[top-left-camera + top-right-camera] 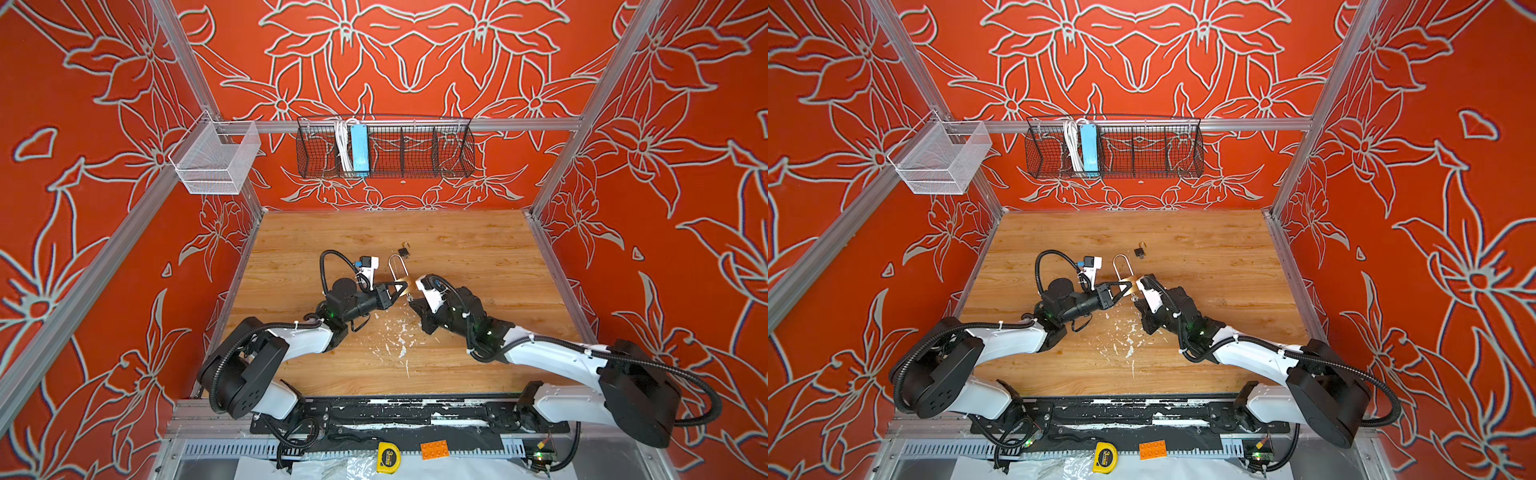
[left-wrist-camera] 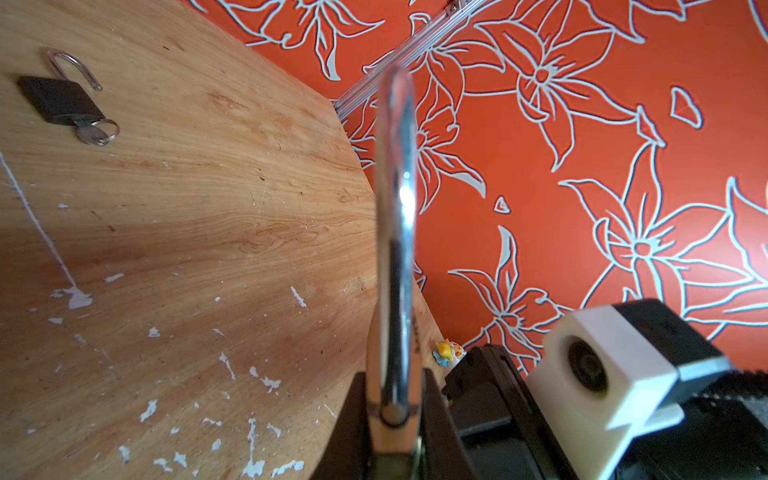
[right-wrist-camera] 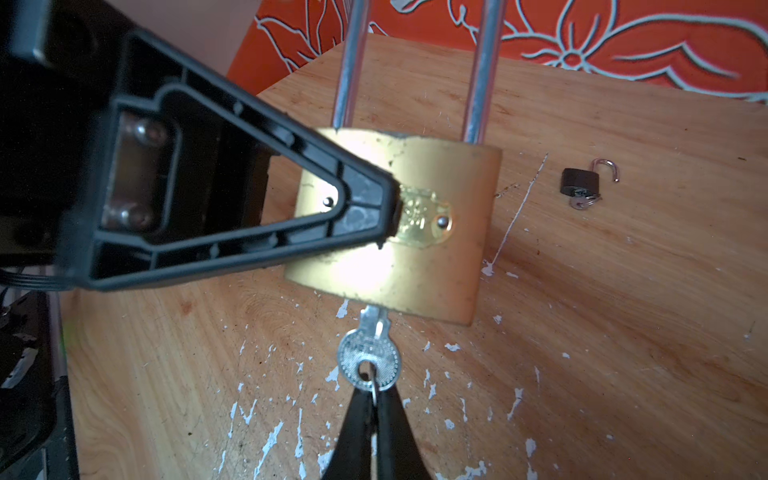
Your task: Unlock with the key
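Observation:
A brass padlock [image 3: 436, 257] with a long silver shackle [image 2: 395, 208] is held upright off the wooden table [image 1: 478, 257] near its middle. My left gripper [image 2: 395, 415] is shut on the brass body from the left, and one of its black fingers [image 3: 361, 208] crosses the lock's face. A silver key [image 3: 368, 361] sits in the keyhole on the lock's underside. My right gripper [image 3: 374, 399] is shut just below the key's head, pinching the key's ring. In both top views the two grippers meet at the padlock [image 1: 410, 286] [image 1: 1133, 285].
A small black padlock [image 1: 403, 251] [image 3: 579, 181] lies beyond, its shackle open and a key in it. White paint flecks [image 1: 395, 336] mark the table. A black wire basket [image 1: 386, 147] hangs on the back rail and a white mesh basket [image 1: 216, 160] on the left rail. A tape measure [image 1: 388, 456] and an orange brick [image 1: 434, 449] lie at the front.

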Tool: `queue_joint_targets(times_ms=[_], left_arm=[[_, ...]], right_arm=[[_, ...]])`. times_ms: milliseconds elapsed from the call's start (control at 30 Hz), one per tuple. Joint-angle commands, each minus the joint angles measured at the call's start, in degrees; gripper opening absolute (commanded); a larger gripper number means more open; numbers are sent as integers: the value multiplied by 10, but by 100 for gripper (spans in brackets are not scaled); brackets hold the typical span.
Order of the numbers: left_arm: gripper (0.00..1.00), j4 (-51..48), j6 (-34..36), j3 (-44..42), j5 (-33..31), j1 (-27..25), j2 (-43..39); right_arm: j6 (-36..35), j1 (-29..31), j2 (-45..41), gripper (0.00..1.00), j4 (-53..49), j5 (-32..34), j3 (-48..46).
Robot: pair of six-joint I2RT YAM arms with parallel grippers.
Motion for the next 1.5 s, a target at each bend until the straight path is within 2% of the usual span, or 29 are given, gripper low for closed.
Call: queue_joint_targets(times_ms=[0, 400, 767, 933, 967, 1067, 1167, 1333, 1467], left_arm=[[0, 49, -7, 21, 37, -4, 10], [0, 56, -11, 54, 81, -32, 56], [0, 28, 12, 80, 83, -75, 72], [0, 8, 28, 75, 65, -74, 52], [0, 2, 33, 68, 50, -72, 42], [0, -55, 46, 56, -4, -59, 1], [0, -95, 80, 40, -60, -47, -34], [0, -155, 79, 25, -131, -19, -63], [0, -179, 75, 32, -134, -13, -60]], right_arm=[[-5, 3, -23, 6, 49, 26, -5], [-6, 3, -70, 6, 68, 79, -26], [-17, -3, -115, 6, 66, 143, -39], [-17, -9, -114, 8, 58, 132, -38], [-20, -9, -111, 12, 49, 124, -34], [-18, -9, -105, 39, 32, 112, -33], [-19, -8, -102, 55, 25, 91, -39], [-20, -8, -106, 63, 10, 72, -42], [-28, -3, -95, 62, 13, 32, -34]])
